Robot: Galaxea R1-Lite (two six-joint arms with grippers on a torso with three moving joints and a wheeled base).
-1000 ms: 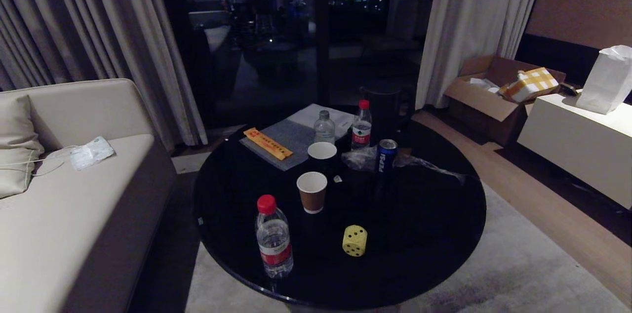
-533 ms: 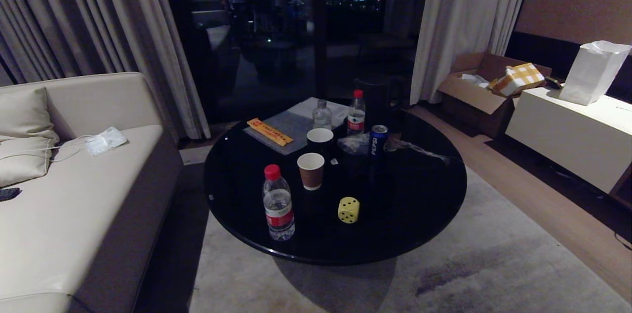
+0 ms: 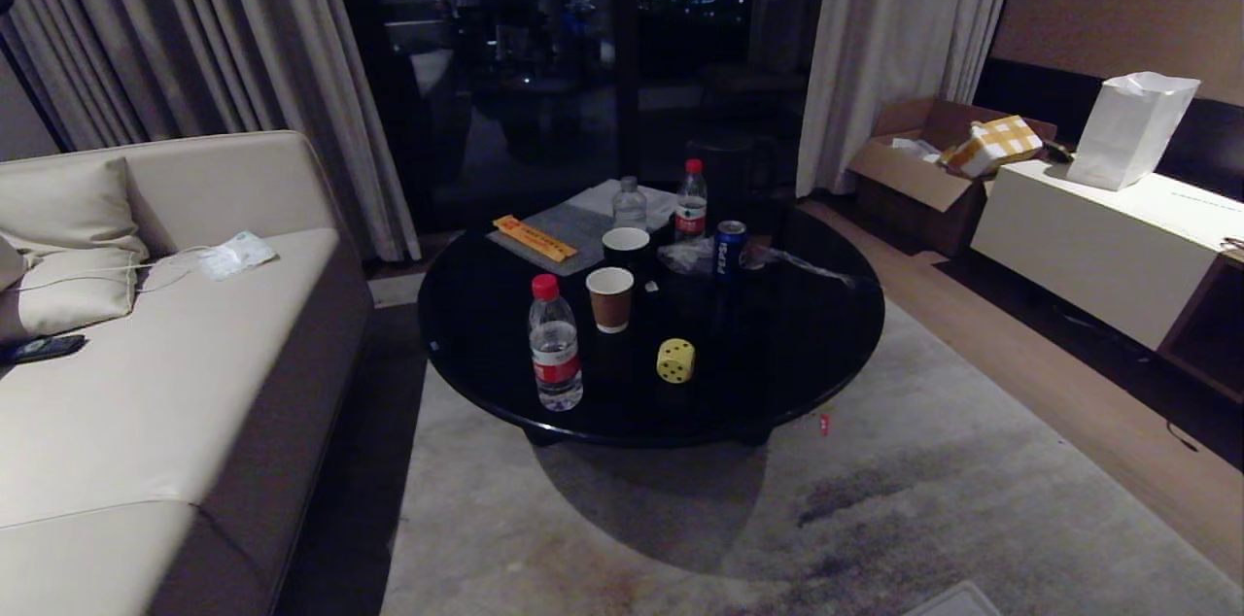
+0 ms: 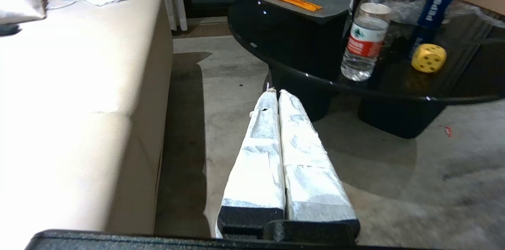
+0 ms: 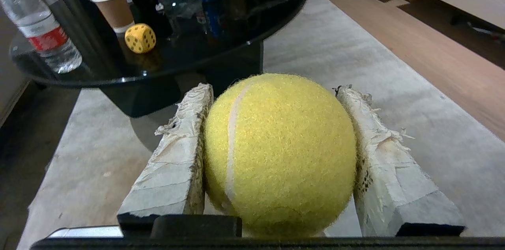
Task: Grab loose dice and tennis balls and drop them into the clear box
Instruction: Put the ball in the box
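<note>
Carrying a tennis ball (image 5: 278, 151), your right gripper (image 5: 276, 155) is pinching it between both padded fingers (image 5: 173, 163), one pad pressing on each side, with the ball sitting deep toward the palm. Your left gripper (image 4: 278, 124) is hanging over the carpet (image 4: 394, 187) with its fingers pressed together and holding nothing.

A pale yellow die (image 3: 675, 359) is sitting on the round black table (image 3: 826, 325), near the table's front edge, just right of a red-capped water bottle (image 3: 555, 344) and in front of a brown paper cup (image 3: 609, 298). Neither arm is showing in the head view, and only a corner of the clear box is showing at its bottom edge, so you are needing to get it in fuller view before you let go.

Judging from this, you are mid-transport with one ball. Keep the pinch steady while the base is travelling, since a fuzzy ball can roll out if the pads ease. Bring the gripper above the box's opening, well inside its walls, before spreading the fingers. The die is looking like a sensible next pick, with the bottle standing close enough to knock.
</note>
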